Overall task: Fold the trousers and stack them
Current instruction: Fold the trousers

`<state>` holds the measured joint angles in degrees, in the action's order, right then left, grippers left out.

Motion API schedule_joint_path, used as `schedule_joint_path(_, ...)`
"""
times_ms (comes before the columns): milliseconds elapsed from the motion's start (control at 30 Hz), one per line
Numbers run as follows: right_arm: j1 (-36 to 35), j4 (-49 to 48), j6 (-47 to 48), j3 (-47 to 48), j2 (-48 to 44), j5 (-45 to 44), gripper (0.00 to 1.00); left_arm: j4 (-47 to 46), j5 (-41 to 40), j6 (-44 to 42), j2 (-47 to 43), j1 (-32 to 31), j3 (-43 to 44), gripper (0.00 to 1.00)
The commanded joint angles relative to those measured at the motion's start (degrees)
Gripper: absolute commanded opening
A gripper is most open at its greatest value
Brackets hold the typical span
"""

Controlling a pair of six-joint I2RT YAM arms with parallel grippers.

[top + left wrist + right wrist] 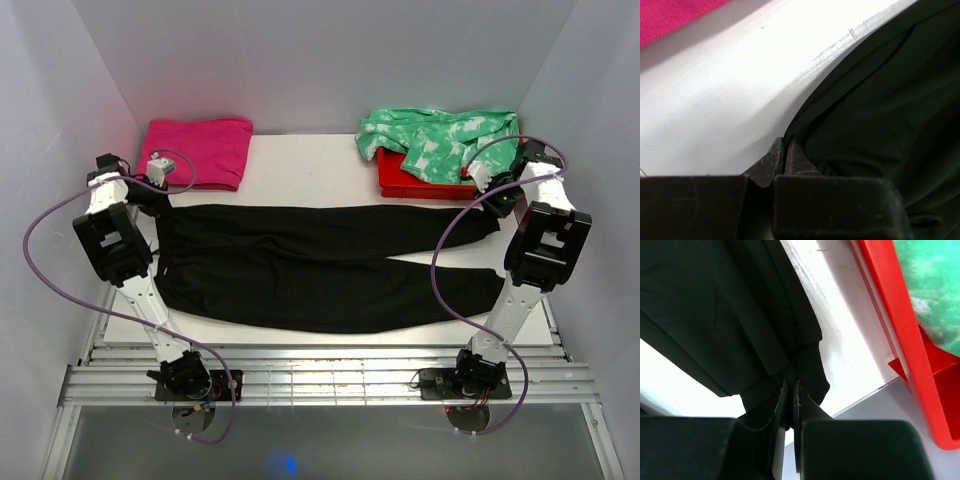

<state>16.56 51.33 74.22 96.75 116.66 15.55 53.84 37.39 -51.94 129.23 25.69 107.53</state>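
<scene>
Top external: trousers [320, 265], cuffs just beside red bin [405, 183]

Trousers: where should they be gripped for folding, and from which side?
The far waistband corner and the far leg's cuff, from above along the far edge. The trousers lie flat, left to right, so those ends should lift the long edge evenly.

Robot lab test cell. Plain white panels [300, 60] box in the back and both sides. A white worktop [300, 175] sits on a bare aluminium rail frame [320, 380]. Two robot arms are bolted to the rail, left arm [115, 245] and right arm [540, 250], with purple cables [433, 272] looping loose. Laid out on the worktop: black trousers [320, 265], a pink cloth [197, 150], and a red bin [425, 185] holding a green-and-white garment [440, 135].
</scene>
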Motion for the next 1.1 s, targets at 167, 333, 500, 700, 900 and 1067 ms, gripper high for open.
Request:
schedule_joint_path(167, 4.88, -3.87, 0.75, -0.07, -6.62, 8.59, 0.08, -19.79, 8.22, 1.85, -19.26, 4.18, -15.55, 0.00)
schedule_joint_path(333, 7.78, -3.87, 3.48, -4.45, -13.63, 13.88, 0.08, -33.87, 12.01, 3.07, -34.46, 7.35, -30.95, 0.00)
schedule_joint_path(500, 10.95, -6.31, 7.87, -11.39, -22.42, 22.14, 0.08, -40.74, 15.78, 5.36, -44.75, 10.25, -41.67, 0.00)
schedule_joint_path(700, 12.27, -11.77, 8.16, -20.20, -29.91, 21.28, 0.08, -42.77, 15.96, 6.84, -50.31, 12.18, -47.41, 0.00)
schedule_joint_path(900, 12.97, -26.61, -4.93, -16.69, -28.51, 22.85, 0.08, -48.21, 15.36, 24.56, -43.72, 14.39, -42.93, 0.00)
schedule_joint_path(1067, 11.22, -33.73, -14.42, -8.52, -23.42, 23.47, 0.08, -58.82, 13.24, 36.72, -38.53, 14.47, -40.64, 0.00)
